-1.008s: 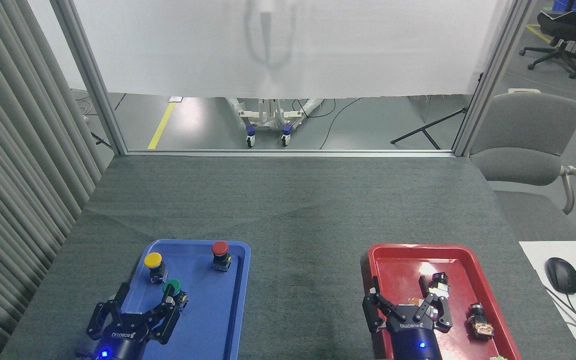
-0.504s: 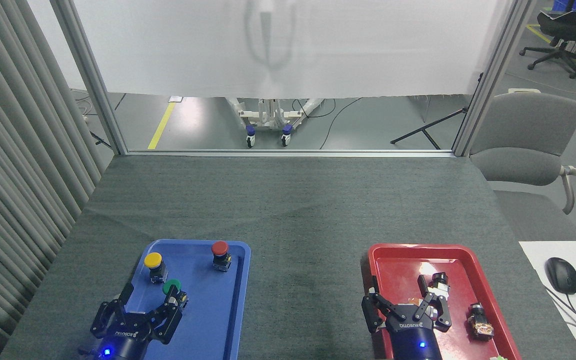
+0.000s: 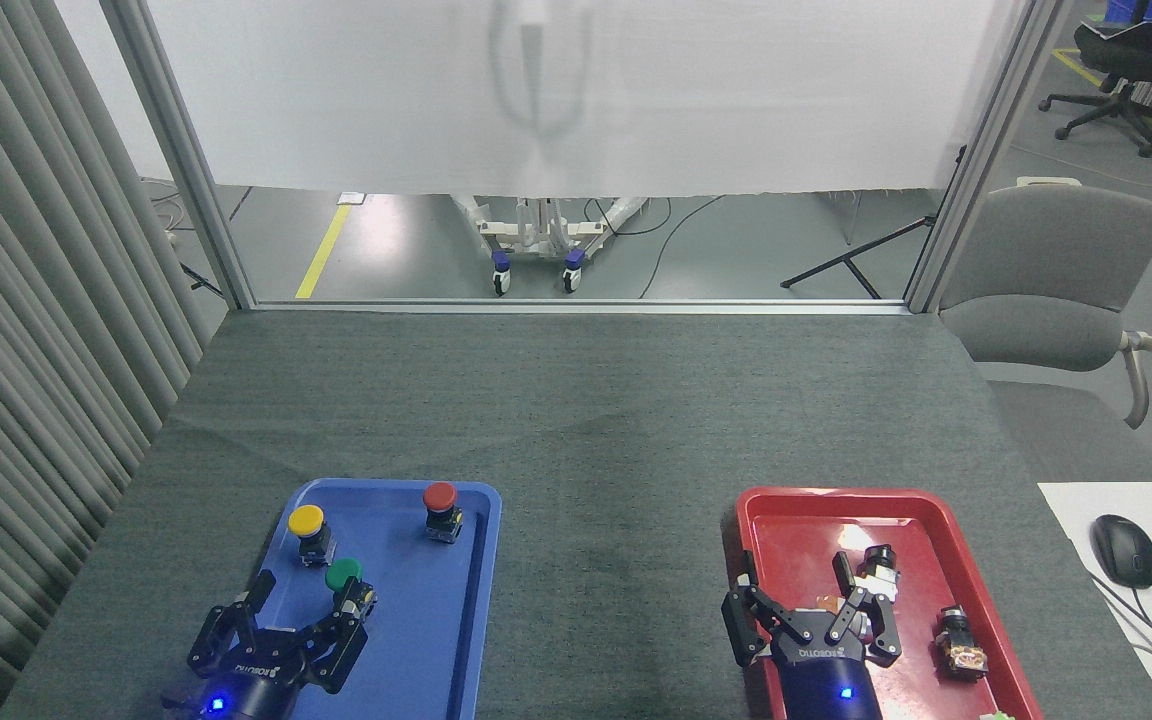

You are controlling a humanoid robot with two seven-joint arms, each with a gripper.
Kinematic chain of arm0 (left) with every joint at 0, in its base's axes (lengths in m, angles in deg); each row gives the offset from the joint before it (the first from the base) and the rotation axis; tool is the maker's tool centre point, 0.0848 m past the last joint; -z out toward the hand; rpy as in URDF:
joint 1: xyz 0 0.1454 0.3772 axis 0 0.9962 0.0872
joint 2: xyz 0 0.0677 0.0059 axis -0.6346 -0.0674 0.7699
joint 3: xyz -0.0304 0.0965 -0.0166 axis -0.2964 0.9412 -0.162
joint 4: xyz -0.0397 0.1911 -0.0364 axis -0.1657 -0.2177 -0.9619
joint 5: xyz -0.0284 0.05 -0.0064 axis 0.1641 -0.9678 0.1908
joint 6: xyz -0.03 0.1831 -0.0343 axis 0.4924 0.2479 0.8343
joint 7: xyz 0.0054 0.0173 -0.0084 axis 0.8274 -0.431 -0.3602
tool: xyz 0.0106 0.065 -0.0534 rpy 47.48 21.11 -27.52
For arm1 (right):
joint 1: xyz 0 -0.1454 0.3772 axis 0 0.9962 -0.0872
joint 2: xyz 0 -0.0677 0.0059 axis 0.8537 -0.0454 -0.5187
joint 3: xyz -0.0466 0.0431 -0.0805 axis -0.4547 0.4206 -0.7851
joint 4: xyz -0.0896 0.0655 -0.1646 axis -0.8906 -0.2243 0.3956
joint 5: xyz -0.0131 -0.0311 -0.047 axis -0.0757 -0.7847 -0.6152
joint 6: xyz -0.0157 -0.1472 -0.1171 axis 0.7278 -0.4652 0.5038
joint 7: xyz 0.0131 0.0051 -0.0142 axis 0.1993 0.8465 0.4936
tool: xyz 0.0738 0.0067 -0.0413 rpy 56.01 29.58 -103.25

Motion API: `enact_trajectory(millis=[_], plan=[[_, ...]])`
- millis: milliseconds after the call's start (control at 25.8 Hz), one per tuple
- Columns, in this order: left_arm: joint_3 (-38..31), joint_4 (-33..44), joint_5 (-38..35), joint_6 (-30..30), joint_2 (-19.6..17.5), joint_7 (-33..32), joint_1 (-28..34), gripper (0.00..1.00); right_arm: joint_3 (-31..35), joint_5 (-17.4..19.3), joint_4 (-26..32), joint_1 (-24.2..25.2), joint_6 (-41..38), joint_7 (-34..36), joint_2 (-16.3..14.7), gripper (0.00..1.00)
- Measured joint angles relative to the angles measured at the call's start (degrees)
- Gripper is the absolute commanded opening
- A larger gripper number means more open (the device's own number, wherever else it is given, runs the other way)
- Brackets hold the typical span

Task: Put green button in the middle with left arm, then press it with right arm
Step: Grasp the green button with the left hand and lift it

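Reaching up from the bottom edge, the left arm (image 3: pixel 281 622) hangs over the near end of the blue tray (image 3: pixel 456 620), its dark blue wrist lit by a small blue light and its black linked fingers pointing away from the robot. Its jaws are spread apart and grasp nothing. The right arm (image 3: pixel 808 612) comes up the same way over the near part of the red tray (image 3: pixel 786 520), jaws likewise spread and empty.

The green button (image 3: pixel 345 578) stands upright in the blue tray, just beyond the right finger of the left arm; from this angle that fingertip seems to touch or nearly touch the button's base, though I cannot tell which. The button sits off to the right of the gap between the jaws, not inside it. The middle (image 3: pixel 616 500), a bare stretch of dark grey worktop between the two trays, has nothing on it.

Three push-buttons stand in the blue tray: the green one, a yellow button (image 3: pixel 307 528) just behind and left of it, and a red button (image 3: pixel 441 508) farther right, near the tray's far edge. Two trays lie on the worktop. In the red tray lie at least three small parts (image 3: pixel 960 640), one partly hidden behind the right arm's fingers. A grey chair (image 3: pixel 1056 290) stands beside the worktop's far right corner, and a black mouse (image 3: pixel 1123 550) rests on a white surface at the right.
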Motion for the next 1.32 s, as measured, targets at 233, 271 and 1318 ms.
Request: enact_trajectory(millis=[233,271,1318], plan=[[0.1,-0.7,-0.1,-0.1,-0.4,0.0,0.2,0.99,0.2,-0.6,-0.4,0.2,-1.9,0.1,-0.5,1.00],[0.2,-1.0,-0.3,-0.2,-0.6,0.0,0.2,0.99,0.2,-0.6,-0.4,0.2,-2.1,0.1,-0.5,1.00],[7.2,-20.1,-2.2,-4.9,-3.9,0.0,-10.7,0.92,0.1,-0.4,-0.4,0.4,-1.6,0.3,-0.6,1.00]])
